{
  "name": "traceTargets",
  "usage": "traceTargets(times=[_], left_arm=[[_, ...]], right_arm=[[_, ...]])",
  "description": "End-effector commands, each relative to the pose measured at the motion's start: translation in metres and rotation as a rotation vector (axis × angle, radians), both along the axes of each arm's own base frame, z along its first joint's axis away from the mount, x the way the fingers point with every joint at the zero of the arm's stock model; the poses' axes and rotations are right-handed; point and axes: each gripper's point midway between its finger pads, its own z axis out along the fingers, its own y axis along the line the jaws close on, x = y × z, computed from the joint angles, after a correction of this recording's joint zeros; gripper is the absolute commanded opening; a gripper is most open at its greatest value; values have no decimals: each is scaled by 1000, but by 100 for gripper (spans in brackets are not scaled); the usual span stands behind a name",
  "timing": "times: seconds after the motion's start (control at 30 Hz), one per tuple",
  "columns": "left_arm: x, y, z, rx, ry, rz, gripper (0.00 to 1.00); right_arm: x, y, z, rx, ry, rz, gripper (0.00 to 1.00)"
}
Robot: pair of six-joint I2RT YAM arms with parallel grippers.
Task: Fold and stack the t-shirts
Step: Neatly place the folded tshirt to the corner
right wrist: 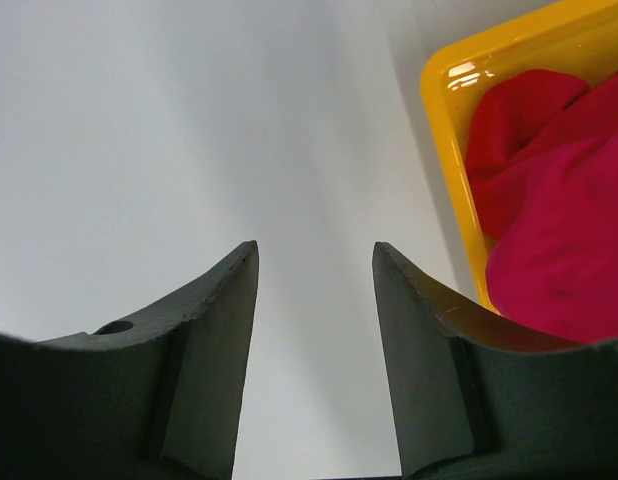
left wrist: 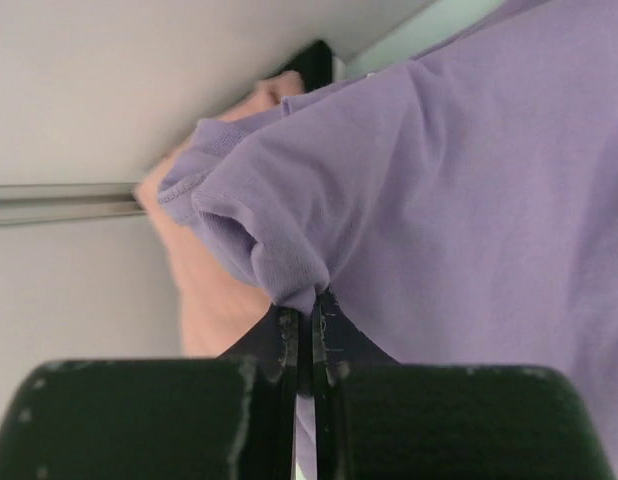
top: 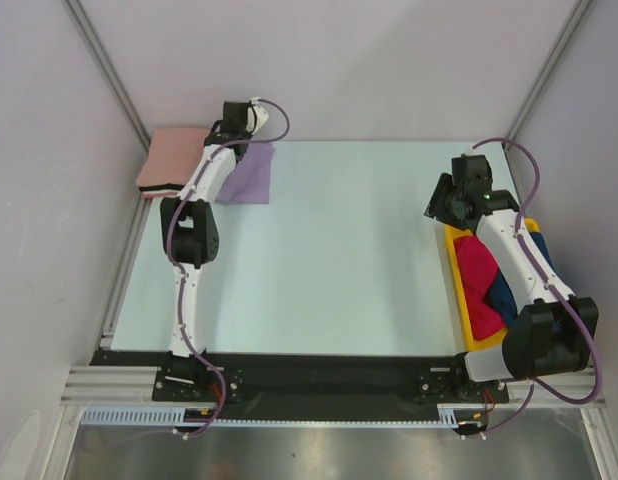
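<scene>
The salmon pink t-shirt (top: 169, 160) lies folded at the tabletop's (top: 339, 250) far left corner. Just beside it, the left end effector (left wrist: 307, 305) is pinched shut on the lavender t-shirt (left wrist: 469, 200), which looks folded but is not yet stacked. The right end effector (right wrist: 315, 250) hangs part open and empty near the yellow bin (right wrist: 444, 140), where at least 2 more, a red t-shirt (right wrist: 559, 220) and a dark blue t-shirt (top: 504, 290), lie crumpled.

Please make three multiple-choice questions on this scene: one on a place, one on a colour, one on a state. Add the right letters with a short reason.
1. Where does the salmon pink t-shirt lie? A) at the near edge B) at the far left corner of the table C) between the arms
2. Which colour of t-shirt tops the yellow bin? A) red B) green C) white
3. The left tool is: A) wide open B) shut on the lavender t-shirt C) out of view
Key: 1B, the top view shows it folded there; 2A, the red t-shirt lies uppermost; 3B, it pinches purple cloth.
</scene>
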Motion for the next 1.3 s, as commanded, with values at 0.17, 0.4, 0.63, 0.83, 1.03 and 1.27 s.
traceTargets(times=[0.17,0.4,0.63,0.83,1.03,1.27], left_arm=[[12,28,123,210,-298,70,0],[2,32,160,243,-353,63,0],[-7,49,183,296,-378,72,0],[-11,71,205,316,-413,100,0],[-8,93,203,346,-408,121,0],[-6,111,201,359,-409,133,0]], right_arm=[[2,-8,14,-37,-17,-13,54],[-3,-11,13,-53,-10,-17,54],[-4,-12,15,-55,-15,-18,54],[-7,-13,11,-61,-5,-15,54],[-6,-13,13,-62,-7,-16,54],[-5,-13,16,-64,-7,-19,54]])
